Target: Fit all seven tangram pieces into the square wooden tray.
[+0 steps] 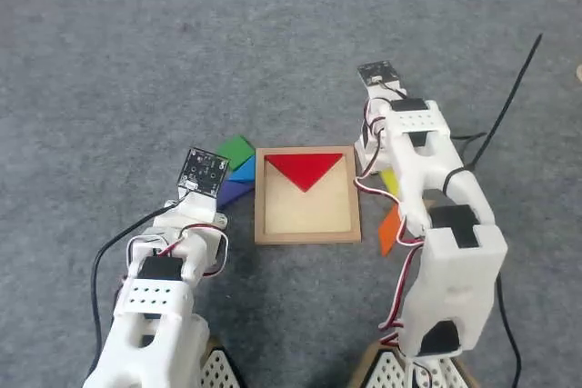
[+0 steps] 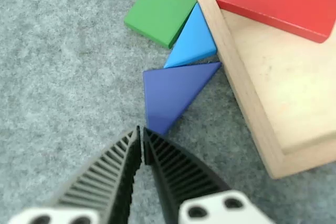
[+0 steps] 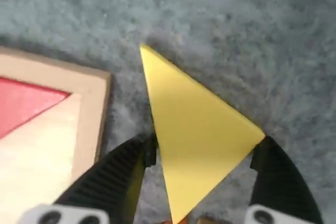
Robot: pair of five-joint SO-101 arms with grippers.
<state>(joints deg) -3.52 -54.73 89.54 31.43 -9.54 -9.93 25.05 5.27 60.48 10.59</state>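
The square wooden tray [image 1: 306, 235] lies between the arms, with a red triangle [image 1: 303, 168] at its far side. A green square [image 1: 236, 149], a light blue triangle [image 1: 245, 169] and a dark blue triangle [image 1: 234, 191] lie off its left edge. My left gripper [image 2: 141, 136] is shut and empty, its tips just short of the dark blue triangle's [image 2: 170, 94] point. My right gripper [image 3: 205, 150] is open around the yellow triangle [image 3: 197, 129], beside the tray's right wall [image 3: 89, 124]. An orange piece [image 1: 389, 229] lies partly under the right arm.
Grey carpet covers the table. The right arm's body and cables [image 1: 427, 188] hang over the strip right of the tray. Open carpet lies beyond the tray's far edge.
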